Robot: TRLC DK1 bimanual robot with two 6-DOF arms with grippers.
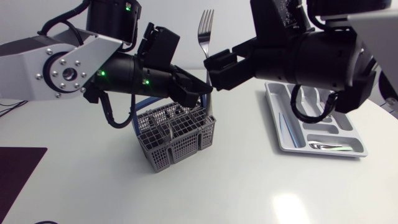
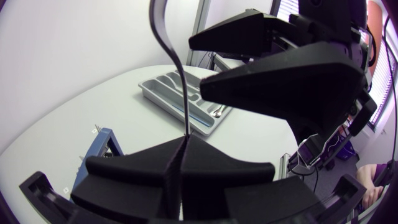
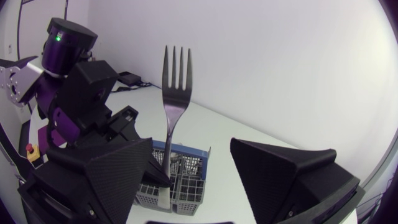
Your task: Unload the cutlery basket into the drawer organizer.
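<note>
A silver fork (image 1: 205, 34) stands upright, tines up, above the grey cutlery basket (image 1: 176, 137). My left gripper (image 1: 202, 90) is shut on the lower end of its handle; in the left wrist view the fork (image 2: 177, 68) rises from between the closed fingers (image 2: 137, 168). My right gripper (image 1: 216, 70) is open, one finger on each side of the fork's handle just above the left gripper, not touching it. The right wrist view shows the fork (image 3: 175, 81) ahead, between its wide-apart fingers (image 3: 292, 174). The grey drawer organizer (image 1: 280, 124) lies to the right.
The basket (image 3: 180, 177) has a blue handle and still holds some cutlery. Shiny pieces lie in the organizer's near compartment. A dark mat (image 1: 15, 171) covers the table's left front corner. Open white table lies in front of the basket and organizer.
</note>
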